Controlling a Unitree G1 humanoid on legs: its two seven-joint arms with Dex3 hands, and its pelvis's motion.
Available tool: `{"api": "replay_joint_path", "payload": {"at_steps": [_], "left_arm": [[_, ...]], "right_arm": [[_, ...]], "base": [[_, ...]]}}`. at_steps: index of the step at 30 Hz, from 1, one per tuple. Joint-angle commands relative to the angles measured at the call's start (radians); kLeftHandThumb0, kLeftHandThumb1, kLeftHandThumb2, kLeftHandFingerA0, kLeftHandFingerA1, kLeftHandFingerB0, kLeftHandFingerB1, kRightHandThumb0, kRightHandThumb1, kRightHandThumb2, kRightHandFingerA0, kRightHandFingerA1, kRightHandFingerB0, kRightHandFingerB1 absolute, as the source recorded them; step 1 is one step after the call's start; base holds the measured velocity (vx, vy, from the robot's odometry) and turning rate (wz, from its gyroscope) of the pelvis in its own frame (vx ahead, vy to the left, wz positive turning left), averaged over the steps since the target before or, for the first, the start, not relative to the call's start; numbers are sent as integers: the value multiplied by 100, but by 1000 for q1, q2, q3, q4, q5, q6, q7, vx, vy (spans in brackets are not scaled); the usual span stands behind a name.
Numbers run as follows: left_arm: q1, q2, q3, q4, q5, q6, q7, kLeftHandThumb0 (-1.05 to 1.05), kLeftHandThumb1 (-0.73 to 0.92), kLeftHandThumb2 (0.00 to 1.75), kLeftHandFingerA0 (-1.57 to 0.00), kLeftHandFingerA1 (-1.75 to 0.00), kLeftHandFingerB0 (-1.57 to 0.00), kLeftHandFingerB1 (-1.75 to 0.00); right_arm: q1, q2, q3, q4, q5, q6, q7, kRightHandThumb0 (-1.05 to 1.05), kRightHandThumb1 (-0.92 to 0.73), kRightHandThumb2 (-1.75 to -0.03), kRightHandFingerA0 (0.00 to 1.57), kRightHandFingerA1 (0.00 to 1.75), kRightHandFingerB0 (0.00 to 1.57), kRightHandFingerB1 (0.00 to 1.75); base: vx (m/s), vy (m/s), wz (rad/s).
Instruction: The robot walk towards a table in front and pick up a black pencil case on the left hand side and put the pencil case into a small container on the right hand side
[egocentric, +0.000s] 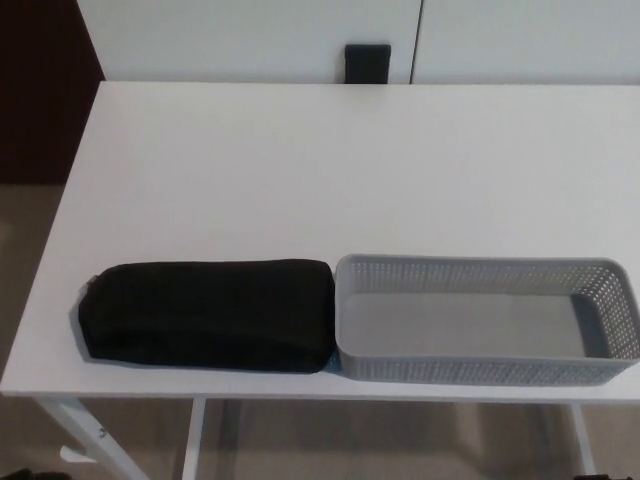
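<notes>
We see the black pencil case (208, 315) at seven o'clock on the tabletop (300, 170), long axis nine-to-three, its three o'clock end touching the grey basket (480, 370). Neither robot hand shows; we judge the left nearer.

an indoor room of the office or study kind; whether home or workplace cannot be told. a plain white desk-style table (300, 180) on thin white legs (194, 440) stands on a beige floor (20, 250). white flat-fronted cabinet doors (250, 35) rise behind it, with a dark brown panel (45, 90) beside them. a black pencil case (210, 315) and a grey plastic storage basket (480, 372) are desk goods.
</notes>
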Motion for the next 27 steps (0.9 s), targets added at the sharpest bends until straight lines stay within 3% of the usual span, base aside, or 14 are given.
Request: {"api": "replay_joint_path", "payload": {"at_steps": [1, 6, 7, 10, 14, 16, 19, 20, 21, 22, 24, 25, 26, 27], "left_arm": [[237, 82, 34, -375, -151, -30, -214, -60, 37, 70, -14, -48, -9, -36], [560, 231, 131, -766, -352, -121, -419, -62, 38, 70, -15, -41, -9, -34], [591, 253, 148, -798, -383, -145, -452, -56, 43, 55, -22, -34, -13, -25], [795, 349, 299, -1051, -617, -221, -652, -58, 36, 68, -24, -43, -9, -35], [883, 343, 468, -1228, -927, -226, -897, -67, 38, 73, -26, -40, -19, -38], [886, 324, 542, -1284, -1037, -200, -980, -69, 48, 56, -28, -30, -22, -29], [826, 319, 660, -1393, -1255, -74, -1090, -84, 56, 58, -30, -31, -25, -29], [806, 323, 682, -1429, -1267, -101, -1057, -95, 61, 61, -35, -33, -26, -29], [774, 325, 719, -1492, -1315, -118, -992, -101, 55, 102, -37, -49, -25, -45], [743, 319, 730, -1519, -1359, -116, -971, -99, 69, 62, -39, -43, -27, -38], [674, 303, 709, -1532, -1433, -87, -961, -91, 64, 60, -39, -45, -27, -37], [628, 312, 680, -1543, -1446, -75, -920, -95, 54, 79, -38, -53, -22, -47], [590, 327, 656, -1556, -1444, -71, -873, -95, 54, 79, -38, -53, -22, -47], [750, 369, 807, -1593, -1407, -4, -778, -90, 74, 63, -51, -53, -45, -54]], "right_arm": [[-14, -17, 1, 16, -8, 9, 4, -75, -31, -74, 100, 58, 76, 53], [-26, -18, -5, 17, 1, 17, 14, -75, -29, -73, 98, 56, 76, 52], [-26, -18, -7, 20, 3, 14, 13, -75, -28, -73, 98, 56, 76, 52], [-30, -15, -24, 38, 21, 4, 12, -68, -40, -55, 102, 49, 82, 44], [-31, -9, -30, 48, 26, 10, 8, -69, -40, -55, 105, 50, 83, 44], [-28, -8, -29, 47, 25, 9, 6, -68, -40, -55, 105, 50, 83, 44], [-24, -11, -33, 45, 28, 6, 4, -67, -40, -54, 104, 49, 83, 44], [-26, -14, -30, 45, 23, 3, 2, -68, -41, -55, 103, 49, 83, 44], [-28, -16, -30, 50, 22, -4, 2, -69, -41, -55, 104, 49, 83, 44], [-29, -17, -31, 52, 23, -7, 3, -69, -41, -54, 105, 50, 84, 44], [-31, -17, -31, 49, 25, -2, 9, -68, -41, -55, 105, 49, 83, 44], [-33, -16, -32, 46, 27, 4, 12, -68, -41, -55, 104, 49, 83, 44], [-35, -15, -33, 45, 28, 9, 13, -68, -41, -55, 104, 49, 83, 44], [-36, -15, -34, 46, 30, 7, 15, -67, -41, -55, 104, 49, 83, 44]], "base": [[0, 0, 0], [0, 0, 0], [0, 0, 0], [0, 0, 0], [0, 0, 0], [0, 0, 0], [0, 0, 0], [0, 0, 0], [0, 0, 0], [0, 0, 0], [0, 0, 0], [0, 0, 0], [0, 0, 0], [0, 0, 0]]}}
